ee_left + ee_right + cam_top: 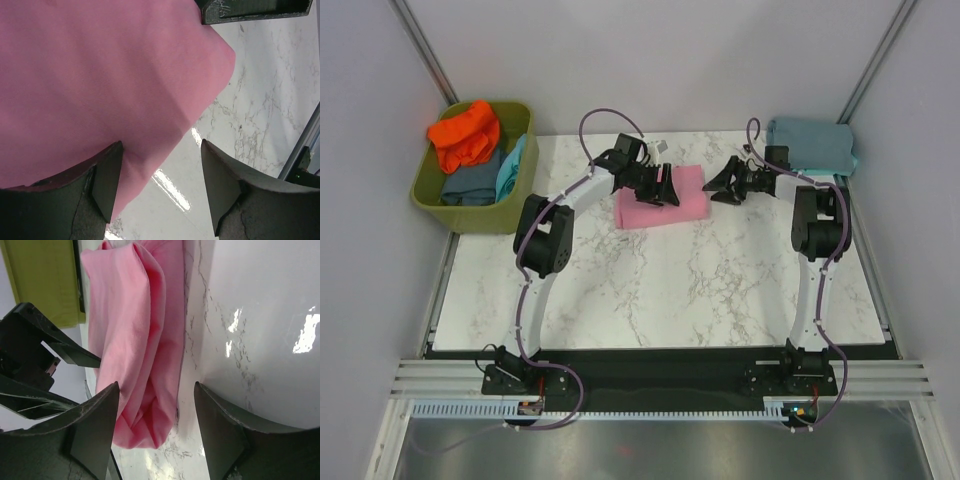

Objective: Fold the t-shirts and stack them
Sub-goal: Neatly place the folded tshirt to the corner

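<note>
The pink t-shirt (686, 205) lies folded into a compact block on the marble table (650, 290), so you're most likely at the end of its fold, with stacking to come.

Your left gripper (665, 190) hovers over the shirt's left part. Its jaws are spread and hold nothing, with both fingers above the cloth. Your right gripper (718, 187) sits just off the shirt's right edge, also spread and empty. In its wrist view the rolled end of the fold lies ahead of the fingers.

Next you probably need to pinch the block through all its layers and carry it to the folded grey-blue t-shirt (810, 143), which lies right of the pink shirt and further back. Grip low, or the top layers could peel open.

There is open marble on the near side of the pink shirt. The two grippers are close together across it, so move one at a time. The olive tub (430, 195), well left of the shirt, holds the orange t-shirt (465, 135) and others.
</note>
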### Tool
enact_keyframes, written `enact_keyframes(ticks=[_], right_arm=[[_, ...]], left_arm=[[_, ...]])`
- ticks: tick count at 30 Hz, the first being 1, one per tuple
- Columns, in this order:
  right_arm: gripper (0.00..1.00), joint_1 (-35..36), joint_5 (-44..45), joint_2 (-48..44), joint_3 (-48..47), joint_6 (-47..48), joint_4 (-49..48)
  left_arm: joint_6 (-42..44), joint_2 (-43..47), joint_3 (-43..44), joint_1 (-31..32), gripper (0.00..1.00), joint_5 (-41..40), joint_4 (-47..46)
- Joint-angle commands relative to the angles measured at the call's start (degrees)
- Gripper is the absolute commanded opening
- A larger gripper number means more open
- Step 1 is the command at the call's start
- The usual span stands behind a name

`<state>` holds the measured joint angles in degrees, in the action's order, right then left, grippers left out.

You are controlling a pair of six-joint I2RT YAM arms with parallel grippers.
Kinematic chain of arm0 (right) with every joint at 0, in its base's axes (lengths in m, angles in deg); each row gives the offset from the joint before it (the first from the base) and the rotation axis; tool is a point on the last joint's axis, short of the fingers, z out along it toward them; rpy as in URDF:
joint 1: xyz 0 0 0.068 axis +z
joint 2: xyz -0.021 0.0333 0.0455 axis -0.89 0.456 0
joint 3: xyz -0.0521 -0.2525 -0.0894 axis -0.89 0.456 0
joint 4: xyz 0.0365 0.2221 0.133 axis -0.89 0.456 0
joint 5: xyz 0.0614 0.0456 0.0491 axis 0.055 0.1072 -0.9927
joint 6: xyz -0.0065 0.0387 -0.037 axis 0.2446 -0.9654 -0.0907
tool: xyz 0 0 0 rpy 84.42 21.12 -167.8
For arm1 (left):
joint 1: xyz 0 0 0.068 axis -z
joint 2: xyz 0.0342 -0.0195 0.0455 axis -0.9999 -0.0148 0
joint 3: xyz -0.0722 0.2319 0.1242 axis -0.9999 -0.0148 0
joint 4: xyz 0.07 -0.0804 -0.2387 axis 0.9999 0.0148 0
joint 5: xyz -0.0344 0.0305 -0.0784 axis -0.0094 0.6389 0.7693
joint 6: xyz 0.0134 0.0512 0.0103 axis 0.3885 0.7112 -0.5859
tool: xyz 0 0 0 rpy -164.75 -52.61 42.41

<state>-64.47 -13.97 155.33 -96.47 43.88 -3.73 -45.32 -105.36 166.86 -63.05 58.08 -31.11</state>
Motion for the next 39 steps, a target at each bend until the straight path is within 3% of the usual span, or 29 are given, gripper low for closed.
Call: enact_keyframes(ticks=[1,19,22,23,25,27,28,29,33,39], right_arm=[[0.7,0.38,-2.54,2.35,-2.36,-2.16,-3.9],[0.71,7.14,-3.77,8.68,-4.12,-7.35,-9.53],[0.64,7.41,-3.16,8.86,-4.12,-7.79,-9.97],[0.55,7.32,-3.07,8.86,-4.03,-7.62,-9.97],[0.47,7.32,-2.81,8.6,-4.03,-7.44,-10.06],[0.3,7.32,-3.77,8.33,-3.85,-7.35,-10.75],[0.13,7.41,-3.95,8.16,-3.85,-7.35,-11.02],[0.02,7.41,-3.6,7.46,-3.85,-7.09,-11.02],[0.0,6.27,-2.46,4.38,-5.87,-4.38,-7.61],[0.0,1.96,5.53,-3.09,-13.51,13.71,10.58]], left_arm=[[-0.38,-0.34,1.54,0.26,0.71,-0.38,-1.49],[-0.99,-1.57,1.45,-0.18,0.71,-1.34,-0.87],[-0.99,-1.4,1.1,-0.44,0.71,-1.52,-0.78],[-0.99,-1.31,1.1,-0.44,0.71,-1.61,-0.78],[-0.91,-1.22,1.01,-0.53,0.71,-1.78,-0.7],[-0.82,-1.22,1.19,-0.53,0.71,-2.74,-0.7],[-0.38,-1.14,1.62,-0.53,0.73,-3.1,-0.7],[-0.12,-0.79,1.8,-0.53,0.73,-3.71,-0.17],[4.09,3.06,3.91,-0.97,0.72,-10.45,2.29],[10.43,11.86,0.32,-4.04,0.72,-20.41,5.02]])
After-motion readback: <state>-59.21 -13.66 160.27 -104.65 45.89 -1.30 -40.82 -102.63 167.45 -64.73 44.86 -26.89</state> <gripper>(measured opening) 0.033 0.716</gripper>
